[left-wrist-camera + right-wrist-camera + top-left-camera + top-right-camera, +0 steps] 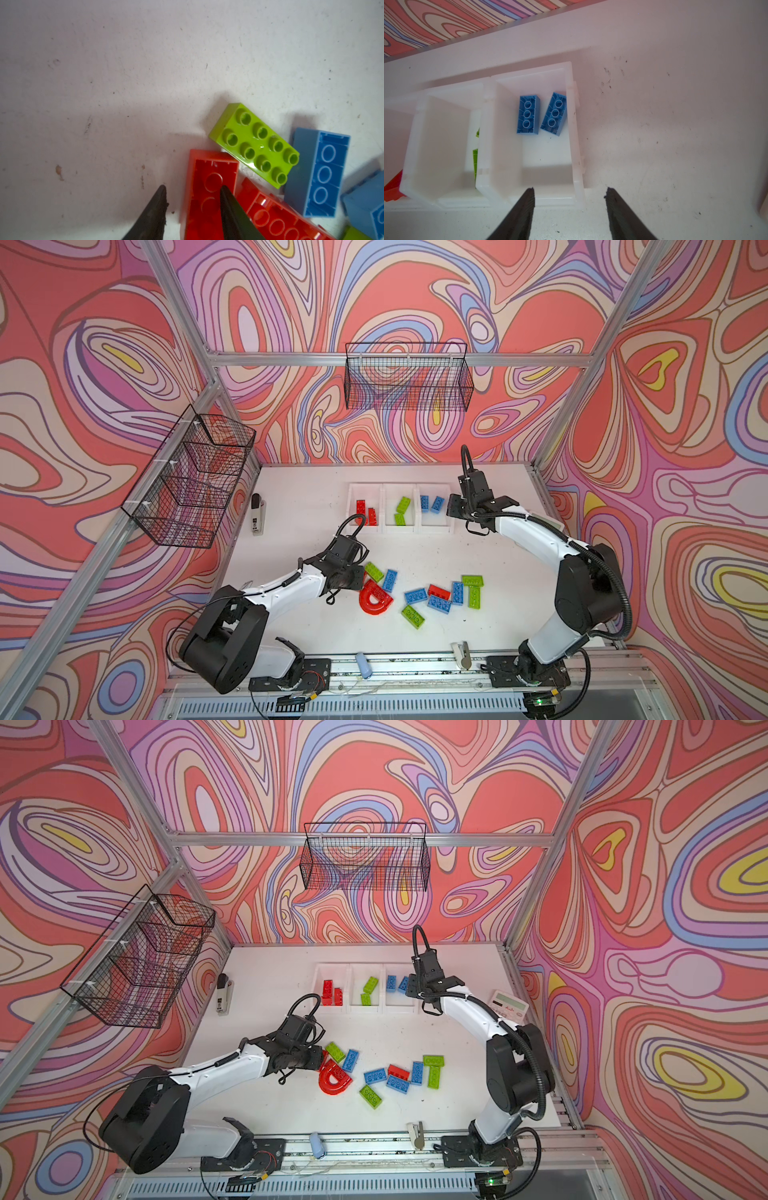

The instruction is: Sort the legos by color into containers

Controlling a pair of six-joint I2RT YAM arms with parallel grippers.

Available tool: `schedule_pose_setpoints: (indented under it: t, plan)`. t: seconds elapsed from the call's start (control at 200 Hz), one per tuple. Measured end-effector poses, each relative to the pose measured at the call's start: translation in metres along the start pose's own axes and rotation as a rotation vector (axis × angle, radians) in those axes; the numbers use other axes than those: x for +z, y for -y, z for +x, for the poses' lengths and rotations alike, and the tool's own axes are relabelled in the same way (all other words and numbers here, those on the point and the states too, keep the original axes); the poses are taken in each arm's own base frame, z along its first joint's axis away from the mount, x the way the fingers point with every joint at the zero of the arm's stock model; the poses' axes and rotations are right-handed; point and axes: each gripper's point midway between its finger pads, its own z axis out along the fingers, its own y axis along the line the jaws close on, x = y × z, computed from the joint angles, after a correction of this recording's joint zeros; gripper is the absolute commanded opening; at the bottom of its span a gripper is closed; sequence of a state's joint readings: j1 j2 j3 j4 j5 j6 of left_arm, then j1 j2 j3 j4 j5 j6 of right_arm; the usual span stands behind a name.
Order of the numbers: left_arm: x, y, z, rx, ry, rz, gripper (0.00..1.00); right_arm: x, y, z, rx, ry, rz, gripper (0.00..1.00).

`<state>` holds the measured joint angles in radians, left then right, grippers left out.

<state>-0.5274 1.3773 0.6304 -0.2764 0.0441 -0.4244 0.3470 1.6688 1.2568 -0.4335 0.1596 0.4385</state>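
While the right pincer (pixel 569 190) hangs open and empty over the near right corner of the three white containers (pixel 399 528), the left pincer (pixel 193 187) is down among the loose legos (pixel 415 596) on the white bench (pixel 299 556). Its two black fingers (pixel 158 212) straddle one long wall of an upturned red brick (pixel 207 176), one finger over the hollow underside, one outside above bare bench. The jaws stand narrowly apart and a gap shows between the outer finger and the plastic; the wrist view is too close to say whether the inner finger touches. A green brick (pixel 253 143) lies studs up just beside the red brick, a blue brick (pixel 324 172) rests upturned on its right, and the red arch (pixel 374 600) lies just near of them. Further right, more blue, red and green pieces lie in a loose cluster at mid-bench. The containers sit in a row toward the far side: three red bricks (pixel 360 506) in the left one, two green bricks (pixel 403 504) in the middle, two blue bricks (pixel 528 114), undersides up, in the right. Black wire baskets (pixel 409 381) hang on the patterned walls.
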Motion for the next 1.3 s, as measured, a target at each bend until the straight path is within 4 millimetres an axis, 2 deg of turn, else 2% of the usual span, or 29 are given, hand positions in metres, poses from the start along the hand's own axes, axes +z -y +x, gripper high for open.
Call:
schedule_pose_setpoints:
  t: [0.22, 0.386, 0.501, 0.626, 0.691, 0.751, 0.881, 1.037, 1.167, 1.297]
  plan:
    - [-0.001, 0.0, -0.001, -0.007, 0.004, -0.002, 0.32, 0.0, 0.0, 0.0, 0.0, -0.001, 0.0, 0.58]
    - [-0.012, -0.001, -0.007, -0.011, 0.033, -0.001, 0.29, 0.0, 0.0, 0.0, 0.0, -0.001, 0.0, 0.58]
    - [-0.03, 0.002, -0.028, -0.013, 0.089, 0.005, 0.29, 0.0, -0.001, 0.001, 0.001, -0.004, -0.006, 0.57]
    - [-0.053, 0.009, -0.07, -0.005, 0.181, 0.022, 0.29, 0.002, -0.001, 0.007, 0.005, -0.017, -0.013, 0.56]
    - [-0.061, 0.011, -0.086, -0.001, 0.214, 0.026, 0.37, 0.004, 0.001, 0.014, 0.008, -0.033, -0.013, 0.56]
    - [-0.064, 0.011, -0.092, 0.001, 0.224, 0.029, 0.45, 0.003, 0.004, 0.022, 0.01, -0.046, -0.012, 0.56]
    - [-0.06, 0.011, -0.08, 0.004, 0.185, 0.037, 0.56, 0.001, 0.01, 0.036, 0.012, -0.071, -0.01, 0.56]
    - [-0.05, 0.012, -0.046, 0.008, 0.115, 0.035, 0.67, 0.002, 0.012, 0.043, 0.011, -0.088, -0.013, 0.56]
    - [-0.039, 0.012, -0.023, 0.006, 0.061, 0.023, 0.68, 0.002, 0.011, 0.042, 0.012, -0.085, -0.018, 0.56]
    - [-0.028, 0.009, -0.014, -0.002, 0.026, 0.0, 0.66, 0.002, 0.01, 0.042, 0.012, -0.085, -0.018, 0.56]
